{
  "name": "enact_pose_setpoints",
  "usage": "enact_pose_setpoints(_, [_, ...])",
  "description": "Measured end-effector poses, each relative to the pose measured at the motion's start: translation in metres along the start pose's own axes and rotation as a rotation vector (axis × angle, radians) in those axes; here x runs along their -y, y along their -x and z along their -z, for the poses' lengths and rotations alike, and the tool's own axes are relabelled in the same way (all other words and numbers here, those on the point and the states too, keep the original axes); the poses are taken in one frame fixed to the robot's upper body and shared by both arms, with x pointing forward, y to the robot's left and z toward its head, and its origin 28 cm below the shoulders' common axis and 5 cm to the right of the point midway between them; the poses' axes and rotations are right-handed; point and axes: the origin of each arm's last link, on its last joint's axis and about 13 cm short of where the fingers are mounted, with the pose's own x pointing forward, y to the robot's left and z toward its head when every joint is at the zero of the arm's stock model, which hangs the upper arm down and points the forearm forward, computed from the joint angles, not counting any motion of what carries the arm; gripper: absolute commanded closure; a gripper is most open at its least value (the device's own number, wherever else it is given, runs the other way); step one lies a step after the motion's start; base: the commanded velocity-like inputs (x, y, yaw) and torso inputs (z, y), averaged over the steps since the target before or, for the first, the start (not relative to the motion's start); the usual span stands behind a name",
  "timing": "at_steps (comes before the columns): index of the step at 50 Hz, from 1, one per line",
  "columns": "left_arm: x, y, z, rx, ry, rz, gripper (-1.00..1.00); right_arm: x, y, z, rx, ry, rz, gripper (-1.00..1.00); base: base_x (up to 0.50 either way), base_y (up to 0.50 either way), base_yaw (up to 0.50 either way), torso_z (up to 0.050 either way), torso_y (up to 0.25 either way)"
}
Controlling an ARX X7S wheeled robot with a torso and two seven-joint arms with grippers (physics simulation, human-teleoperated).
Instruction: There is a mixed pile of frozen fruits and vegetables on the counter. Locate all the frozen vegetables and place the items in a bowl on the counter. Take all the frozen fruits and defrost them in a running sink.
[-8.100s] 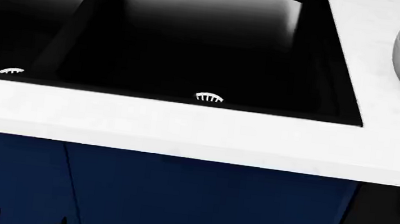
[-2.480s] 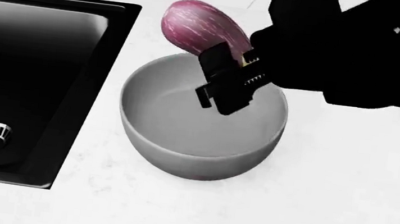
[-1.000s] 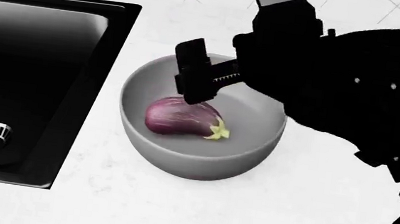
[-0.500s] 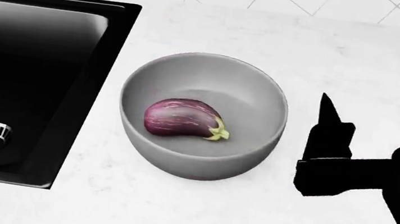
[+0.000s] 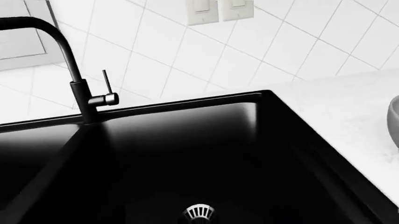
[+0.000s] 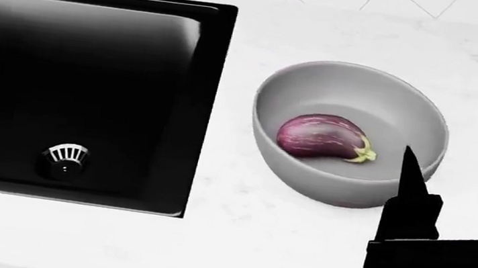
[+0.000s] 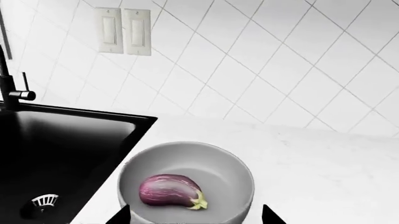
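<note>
Your right gripper (image 6: 464, 174) has its jaws wide open and empty; the eggplant (image 6: 322, 137) in the bowl (image 6: 280, 90) looks smooth, firm, slippery, so grip its thick middle.

Even, bright light falls on my white counter (image 6: 298, 249) with almost no shadows. The glossy black sink (image 6: 82, 89) shows soft grey sheen on its far wall. Everything looks sharp, without blur or edge distortion.

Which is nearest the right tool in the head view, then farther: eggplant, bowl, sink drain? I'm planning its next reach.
1. bowl, rim just beside the right tool
2. eggplant, lying inside it
3. sink drain, far left in the basin
</note>
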Motion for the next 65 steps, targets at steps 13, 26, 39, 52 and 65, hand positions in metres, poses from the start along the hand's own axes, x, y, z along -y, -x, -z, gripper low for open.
enact_pose_setpoints(13, [-0.003, 0.011, 0.000, -0.031, 0.016, 0.054, -1.00, -0.001, 0.002, 0.006, 0.004, 0.007, 0.012, -1.00, 0.00, 0.50, 0.00, 0.000, 0.000])
enact_pose_setpoints(26, [-0.007, 0.035, 0.004, -0.105, 0.061, 0.148, -1.00, -0.005, -0.003, 0.012, 0.019, 0.016, 0.014, -1.00, 0.00, 0.50, 0.00, 0.000, 0.000])
enact_pose_setpoints(39, [-0.008, 0.042, 0.005, -0.122, 0.092, 0.155, -1.00, -0.007, -0.006, 0.014, 0.023, 0.047, 0.005, -1.00, 0.13, 0.50, 0.00, 0.000, 0.000])
enact_pose_setpoints(52, [-0.010, 0.045, 0.004, -0.112, 0.114, 0.131, -1.00, -0.008, -0.007, 0.016, 0.020, 0.043, -0.003, -1.00, 0.08, 0.50, 0.00, 0.000, 0.000])
enact_pose_setpoints(65, [-0.011, 0.046, 0.003, -0.107, 0.120, 0.124, -1.00, -0.009, -0.006, 0.019, 0.017, 0.011, -0.010, -1.00, 0.00, 0.50, 0.00, 0.000, 0.000])
